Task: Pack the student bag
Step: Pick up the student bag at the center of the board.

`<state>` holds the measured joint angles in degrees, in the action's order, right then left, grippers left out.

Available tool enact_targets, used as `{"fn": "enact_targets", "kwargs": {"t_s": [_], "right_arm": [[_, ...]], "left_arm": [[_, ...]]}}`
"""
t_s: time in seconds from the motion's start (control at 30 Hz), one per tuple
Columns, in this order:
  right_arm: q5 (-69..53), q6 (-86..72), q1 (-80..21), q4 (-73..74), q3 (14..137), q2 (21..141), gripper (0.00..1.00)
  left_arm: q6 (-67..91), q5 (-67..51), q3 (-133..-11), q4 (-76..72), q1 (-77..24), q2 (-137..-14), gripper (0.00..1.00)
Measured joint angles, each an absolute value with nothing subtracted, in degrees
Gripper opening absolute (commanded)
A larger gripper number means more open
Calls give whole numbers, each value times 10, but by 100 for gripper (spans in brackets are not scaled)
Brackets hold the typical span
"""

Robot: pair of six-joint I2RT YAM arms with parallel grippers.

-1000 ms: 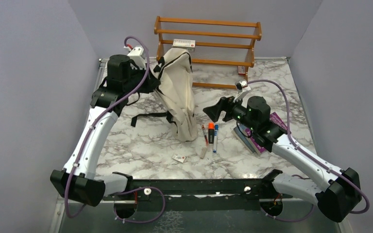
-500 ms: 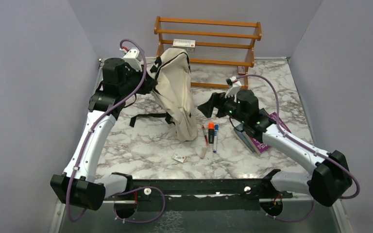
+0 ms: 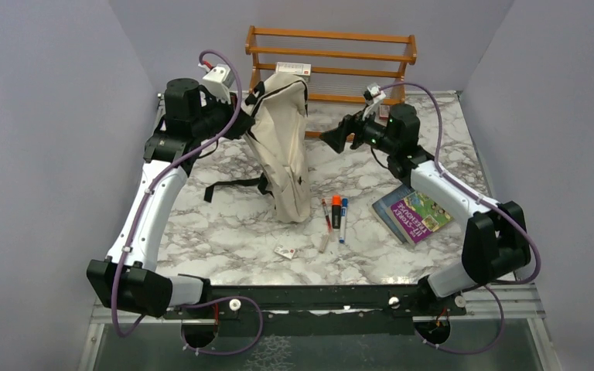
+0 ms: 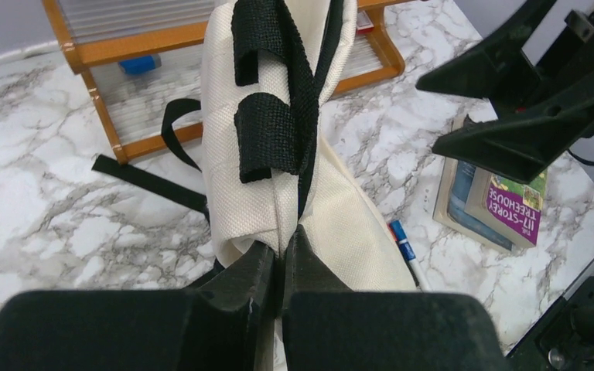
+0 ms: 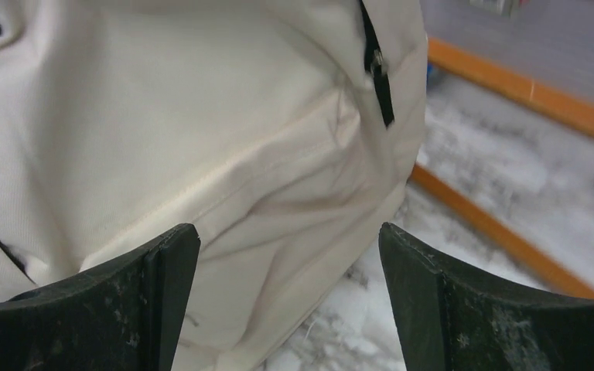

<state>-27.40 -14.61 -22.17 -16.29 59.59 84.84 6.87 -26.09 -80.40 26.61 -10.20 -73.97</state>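
Observation:
The student bag (image 3: pixel 282 147) is cream fabric with black straps. It hangs upright from its top edge, its bottom resting on the marble table. My left gripper (image 3: pixel 241 124) is shut on a fold of the bag's fabric near the top, seen close in the left wrist view (image 4: pixel 282 251) under the black handle straps (image 4: pixel 267 139). My right gripper (image 3: pixel 332 140) is open and empty, pointing at the bag's right side a short way off. In the right wrist view the bag (image 5: pixel 201 139) fills the left and middle of the frame, with its black zipper (image 5: pixel 377 77) above the open gripper (image 5: pixel 288 239).
A purple-covered book (image 3: pixel 414 214) lies right of the bag. Markers and a pen (image 3: pixel 336 212) lie beside the bag's foot, with a small white item (image 3: pixel 285 251) nearer the front. A wooden rack (image 3: pixel 332 58) stands behind the bag and holds a small box (image 3: pixel 292 69).
My right arm has swung from over the book back and left, up to the bag's right side, and the book now shows whole. My left gripper has kept its hold on the bag and shifted slightly.

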Motion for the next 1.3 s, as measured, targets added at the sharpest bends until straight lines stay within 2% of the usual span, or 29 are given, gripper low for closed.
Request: {"fn": "enact_targets", "kwargs": {"t_s": [0.27, 0.47, 0.7, 0.9, 1.13, 1.3], "right_arm": [[-392, -37, -210, -325, 663, 927, 84], [-471, 5, -207, -460, 706, 1017, 85], [-510, 59, -202, -470, 780, 1072, 87], [-555, 123, -201, -396, 877, 1095, 83], [-627, 168, -201, -273, 992, 1145, 69], [-670, 180, -201, -201, 1045, 1182, 46]], "left_arm": [[44, -308, -829, 263, -102, -762, 1], [33, -332, -829, 262, -102, -764, 1], [24, -348, -829, 262, -102, -767, 1], [21, -362, -829, 260, -102, -771, 1], [19, -387, -829, 258, -101, -775, 1], [18, -397, -829, 258, -102, -775, 3]]}}
